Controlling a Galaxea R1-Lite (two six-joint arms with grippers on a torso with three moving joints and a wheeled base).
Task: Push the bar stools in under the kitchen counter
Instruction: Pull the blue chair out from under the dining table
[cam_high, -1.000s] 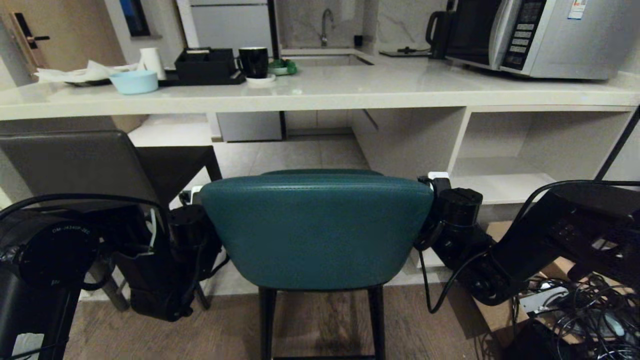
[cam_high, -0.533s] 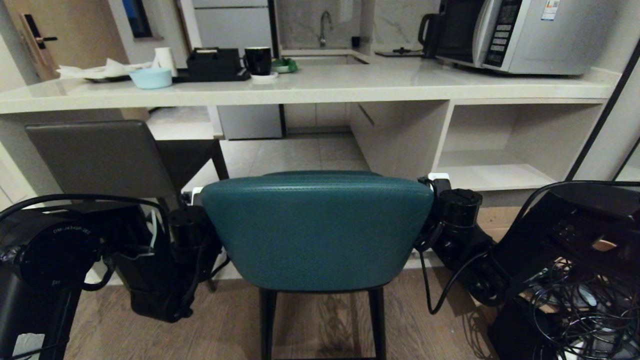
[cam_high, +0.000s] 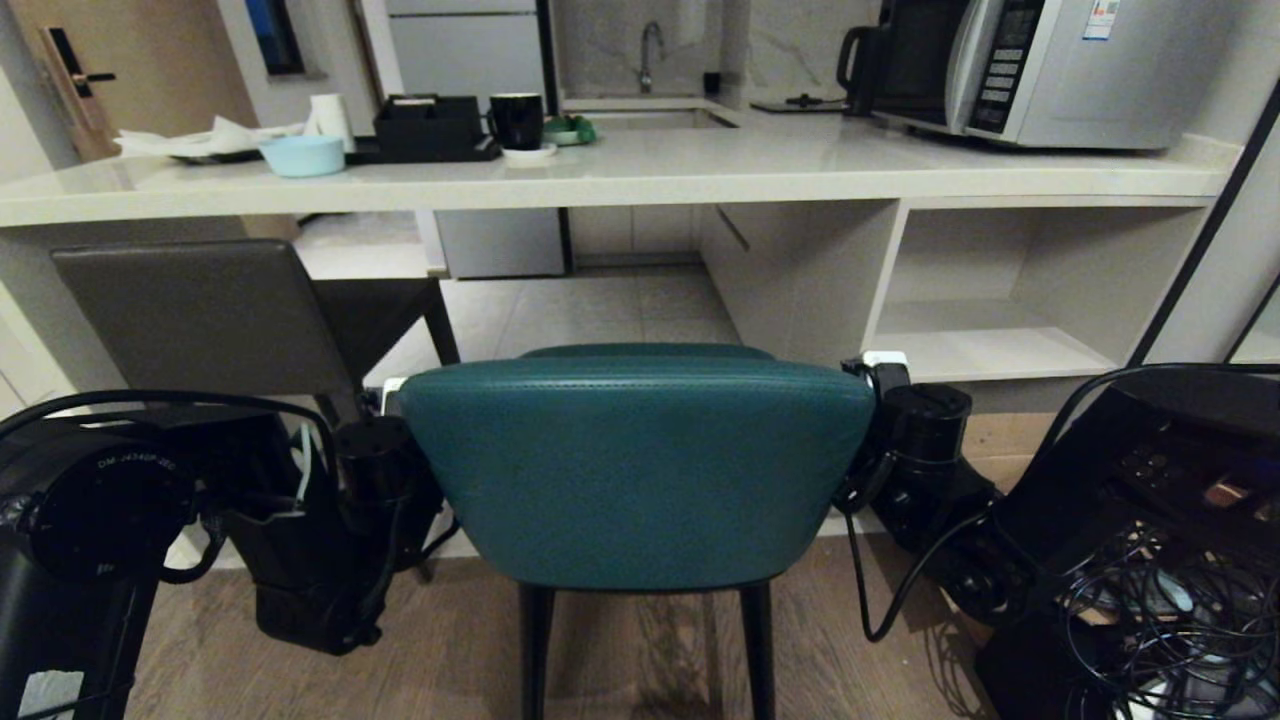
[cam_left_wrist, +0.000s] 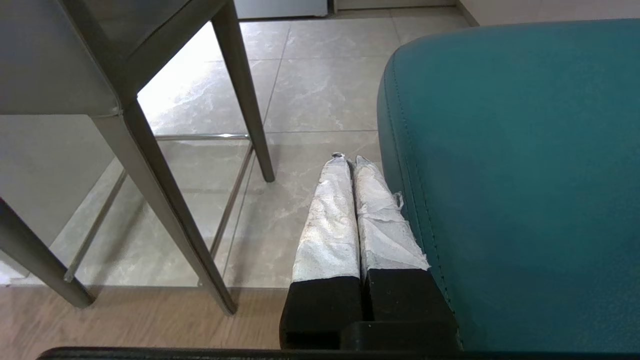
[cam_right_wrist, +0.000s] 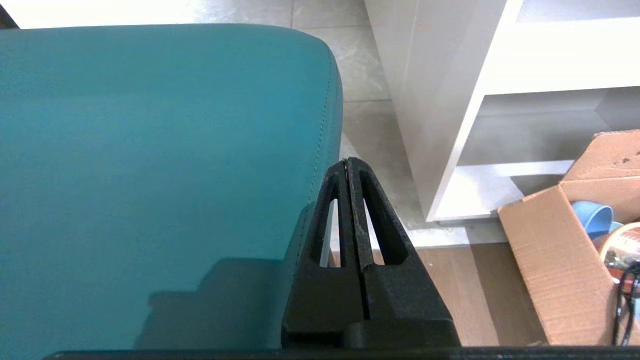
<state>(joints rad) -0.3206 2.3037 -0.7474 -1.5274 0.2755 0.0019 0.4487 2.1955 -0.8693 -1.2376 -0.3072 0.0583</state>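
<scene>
The teal bar stool (cam_high: 636, 470) stands right in front of me, its curved back filling the middle of the head view, short of the kitchen counter (cam_high: 700, 180). The dark grey bar stool (cam_high: 200, 315) is to its left, its seat under the counter's edge. My left gripper (cam_left_wrist: 350, 160) is shut and empty, its taped fingers (cam_left_wrist: 327, 220) lying along the left edge of the teal back (cam_left_wrist: 525, 175). My right gripper (cam_right_wrist: 348, 162) is shut and empty against the right edge of that back (cam_right_wrist: 160, 140). Both grippers flank the back in the head view, the left gripper (cam_high: 392, 388) and the right gripper (cam_high: 882, 362).
On the counter are a microwave (cam_high: 1040, 70), a black mug (cam_high: 517, 120), a blue bowl (cam_high: 301, 155) and a black tray. An open shelf unit (cam_high: 1000, 300) fills the space under the counter's right end. A cardboard box (cam_right_wrist: 565, 260) and loose cables (cam_high: 1150, 620) lie on the floor at right.
The whole head view has shifted: the counter and grey stool now look a little farther off, so the camera moved. The teal stool stays between my shut grippers.
</scene>
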